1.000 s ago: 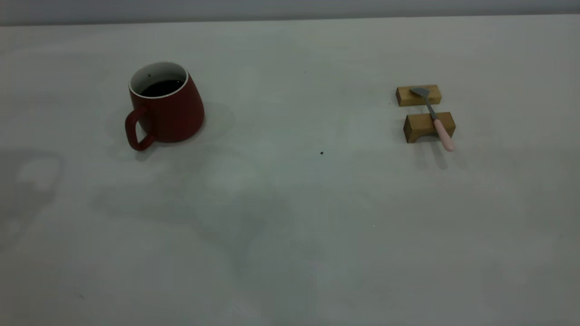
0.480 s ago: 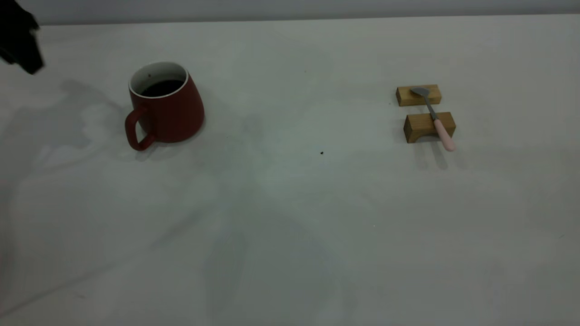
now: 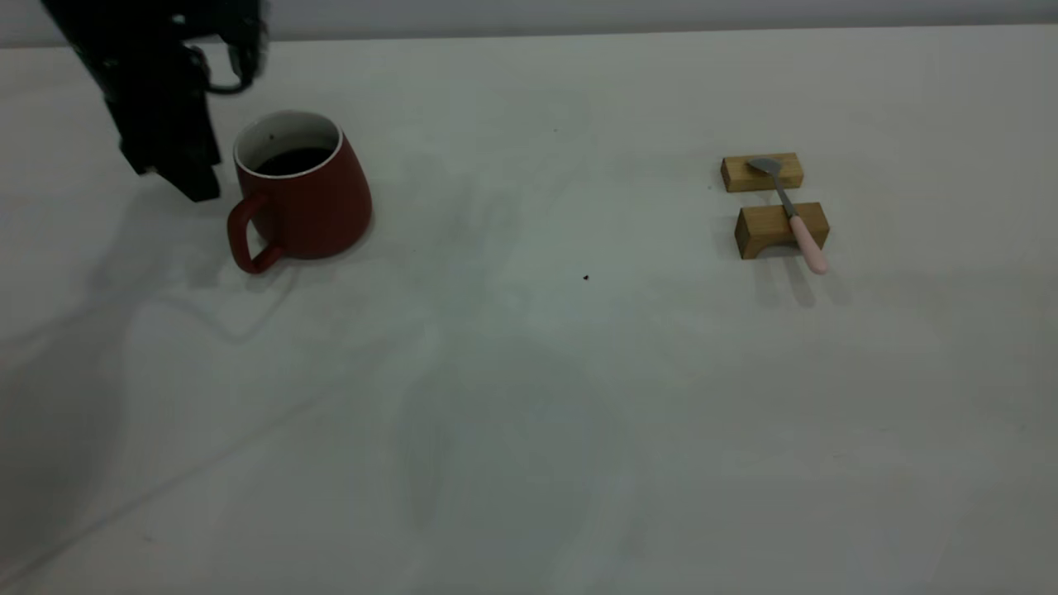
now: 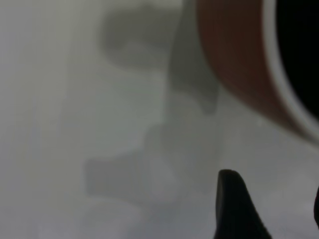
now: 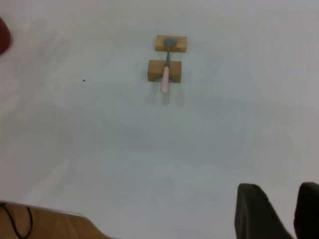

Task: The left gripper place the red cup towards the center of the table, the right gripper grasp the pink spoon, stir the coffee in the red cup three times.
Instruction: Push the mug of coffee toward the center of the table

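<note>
The red cup (image 3: 306, 207) stands on the table (image 3: 529, 413) at the far left, its handle toward the camera and dark coffee (image 3: 295, 160) inside. My left gripper (image 3: 194, 183) hangs just left of the cup, apart from it. In the left wrist view this gripper (image 4: 271, 199) is open, and the cup's wall (image 4: 239, 64) lies just beyond its fingertips (image 4: 234, 204). The pink spoon (image 3: 793, 219) rests across two wooden blocks at the right, also seen as the spoon (image 5: 166, 74) far off in the right wrist view. My right gripper (image 5: 281, 199) hovers high over bare table, part open and empty.
The far block (image 3: 762, 173) carries the spoon's bowl and the near, arched block (image 3: 781, 230) carries its neck. A tiny black speck (image 3: 586, 278) marks the table's middle. A wooden table edge (image 5: 50, 224) and a black cable (image 5: 17, 221) show near the right arm.
The left arm has come in from the upper left and down, from out of view to right beside the cup. Cup, spoon and blocks have not moved.
</note>
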You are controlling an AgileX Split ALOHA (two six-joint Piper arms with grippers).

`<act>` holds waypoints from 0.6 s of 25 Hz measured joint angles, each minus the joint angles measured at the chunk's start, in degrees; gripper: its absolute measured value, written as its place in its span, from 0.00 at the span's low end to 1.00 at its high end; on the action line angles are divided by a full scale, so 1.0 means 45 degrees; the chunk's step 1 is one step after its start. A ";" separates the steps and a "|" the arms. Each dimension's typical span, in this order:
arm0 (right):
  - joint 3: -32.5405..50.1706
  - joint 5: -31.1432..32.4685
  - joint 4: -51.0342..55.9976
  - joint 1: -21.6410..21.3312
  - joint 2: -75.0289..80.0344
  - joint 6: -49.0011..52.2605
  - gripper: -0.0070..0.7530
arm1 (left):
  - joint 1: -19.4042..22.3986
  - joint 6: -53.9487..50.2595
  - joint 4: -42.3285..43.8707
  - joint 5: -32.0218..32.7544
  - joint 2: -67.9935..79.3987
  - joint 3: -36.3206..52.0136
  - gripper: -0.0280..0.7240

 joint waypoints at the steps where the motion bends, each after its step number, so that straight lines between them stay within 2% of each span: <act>1: 0.0000 0.0000 0.0000 0.0000 0.0000 0.0000 0.32 | -0.0091 0.0272 -0.0009 -0.0105 0.0064 0.0000 0.63; 9: 0.0000 0.0000 -0.0010 0.0000 0.0000 0.0000 0.32 | -0.0721 0.1507 -0.0716 -0.0259 0.0179 0.0000 0.62; 15: 0.0000 0.0000 -0.0010 0.0000 0.0000 0.0000 0.32 | -0.1701 0.1705 -0.2097 -0.0776 0.0179 0.0000 0.62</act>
